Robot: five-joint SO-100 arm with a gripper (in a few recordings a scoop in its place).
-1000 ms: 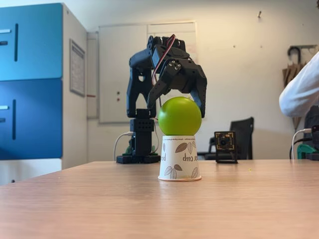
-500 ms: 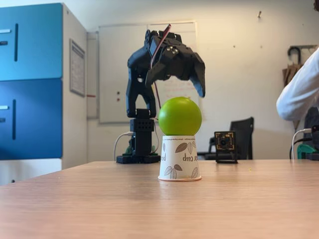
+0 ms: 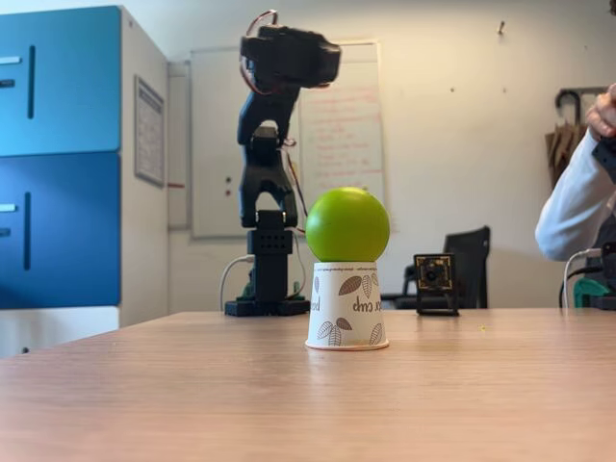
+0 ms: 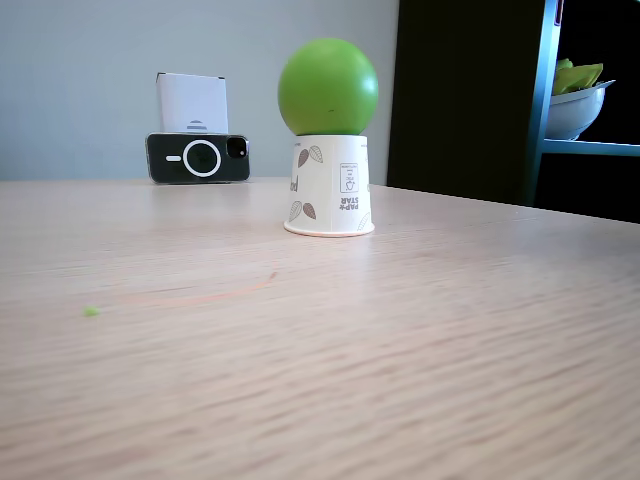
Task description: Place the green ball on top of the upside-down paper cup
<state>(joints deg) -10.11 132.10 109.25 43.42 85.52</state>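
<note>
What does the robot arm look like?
The arm is all matte black plastic, built from chunky, blocky segments on a black base. Thin red and white wires loop out near its top, by the gripper, and a white cable plugs in at the bottom.

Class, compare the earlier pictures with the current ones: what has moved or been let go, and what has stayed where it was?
The gripper, open around the green ball a second ago, has let go and lifted away, swinging up and left in a fixed view as the arm folds back over its base. The ball has stayed seated on the upside-down paper cup, and the cup has not shifted on the table.
</note>
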